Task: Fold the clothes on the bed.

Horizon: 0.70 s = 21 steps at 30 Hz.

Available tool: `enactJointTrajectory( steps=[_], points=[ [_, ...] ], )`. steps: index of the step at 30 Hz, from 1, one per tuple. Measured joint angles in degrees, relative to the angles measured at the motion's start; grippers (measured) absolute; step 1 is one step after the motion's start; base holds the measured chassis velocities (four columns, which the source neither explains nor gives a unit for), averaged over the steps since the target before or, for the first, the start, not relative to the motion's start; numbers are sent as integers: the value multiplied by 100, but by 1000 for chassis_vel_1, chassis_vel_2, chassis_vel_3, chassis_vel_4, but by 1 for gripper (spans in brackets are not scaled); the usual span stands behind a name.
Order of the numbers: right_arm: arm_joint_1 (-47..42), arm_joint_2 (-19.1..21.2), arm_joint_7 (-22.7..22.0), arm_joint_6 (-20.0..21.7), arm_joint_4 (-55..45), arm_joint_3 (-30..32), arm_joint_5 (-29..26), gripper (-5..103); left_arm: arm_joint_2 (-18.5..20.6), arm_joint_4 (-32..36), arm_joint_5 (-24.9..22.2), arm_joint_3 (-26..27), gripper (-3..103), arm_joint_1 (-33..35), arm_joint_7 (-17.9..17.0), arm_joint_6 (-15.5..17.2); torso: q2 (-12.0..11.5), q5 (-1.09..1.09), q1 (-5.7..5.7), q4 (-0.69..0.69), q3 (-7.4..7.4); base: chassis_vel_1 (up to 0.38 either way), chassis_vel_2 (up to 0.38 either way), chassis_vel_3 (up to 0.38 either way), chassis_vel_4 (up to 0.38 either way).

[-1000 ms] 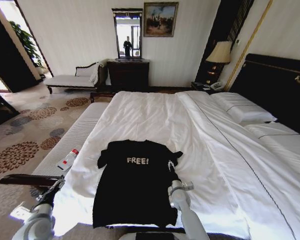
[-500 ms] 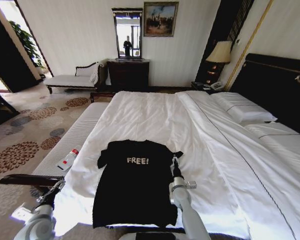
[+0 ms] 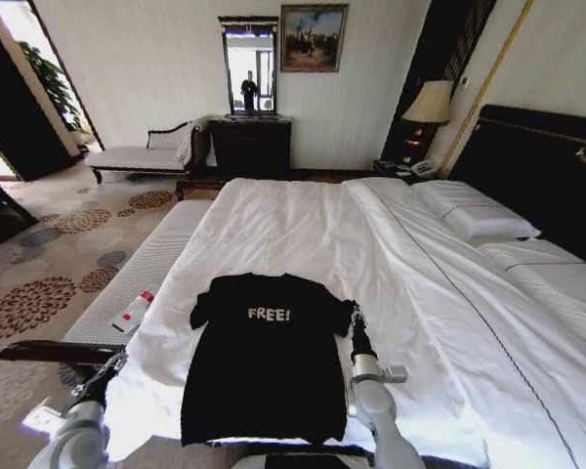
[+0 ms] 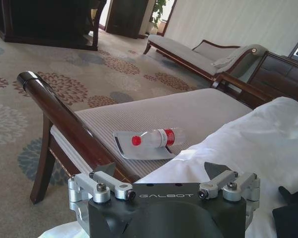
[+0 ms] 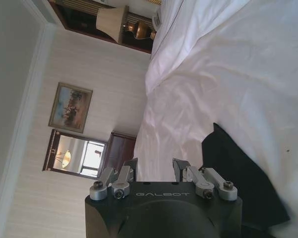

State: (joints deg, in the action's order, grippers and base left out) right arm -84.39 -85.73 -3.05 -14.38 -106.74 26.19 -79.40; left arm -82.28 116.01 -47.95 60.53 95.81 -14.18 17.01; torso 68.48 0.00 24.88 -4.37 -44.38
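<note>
The left gripper [image 3: 103, 376] hangs off the bed's near left corner, jaws spread and empty, above the bench [image 4: 154, 116] with its bottle [image 4: 156, 138]. The right gripper [image 3: 355, 318] sits at the shirt's [image 3: 264, 357] right sleeve, fingers parted, apparently holding nothing. The shirt lies flat at the near edge of the bed [image 3: 420, 293]. It looks light and limp; pinch sleeve or hem, since it will sag.

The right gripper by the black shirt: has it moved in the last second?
Yes. The right gripper has risen and shifted a little toward the robot's right, staying by the T-shirt's sleeve edge, beside the white sheet.
</note>
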Motion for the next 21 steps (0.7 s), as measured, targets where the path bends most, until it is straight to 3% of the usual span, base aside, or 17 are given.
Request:
enactJointTrajectory(
  steps=[4, 6, 9, 11, 16, 21],
  points=[
    [176, 32, -158, 1, 336, 46, 45, 58, -12, -5, 19, -30, 100, -4, 2, -3, 0, 0, 0, -1, 0, 0, 0, 0, 0],
    [240, 48, -189, 8, 430, 51, 56, 58, -12, -6, 24, -33, 100, -5, 2, -4, 0, 0, 0, 0, 0, 0, 0, 0, 0],
    [618, 175, -314, 119, 914, 59, 195, 74, -4, -11, 30, -29, 100, -10, 2, -5, -1, 1, 0, 0, 0, 0, 0, 0, 0],
    [731, 225, -357, 194, 1021, 61, 279, 74, 4, -16, 29, -22, 100, -10, 3, -5, 0, 1, 0, 0, -1, 0, 0, 0, 0],
    [1205, 607, -562, 579, 1300, -72, 1156, 95, 46, -71, 20, 13, 100, -22, 3, -11, -1, 1, 1, 1, -1, 0, 0, 0, 0],
    [1256, 806, -512, 629, 1188, -138, 1745, 100, 21, -67, 30, -31, 100, -44, 4, -12, -1, 1, 1, -1, -1, 0, 0, 0, 0]
  ],
)
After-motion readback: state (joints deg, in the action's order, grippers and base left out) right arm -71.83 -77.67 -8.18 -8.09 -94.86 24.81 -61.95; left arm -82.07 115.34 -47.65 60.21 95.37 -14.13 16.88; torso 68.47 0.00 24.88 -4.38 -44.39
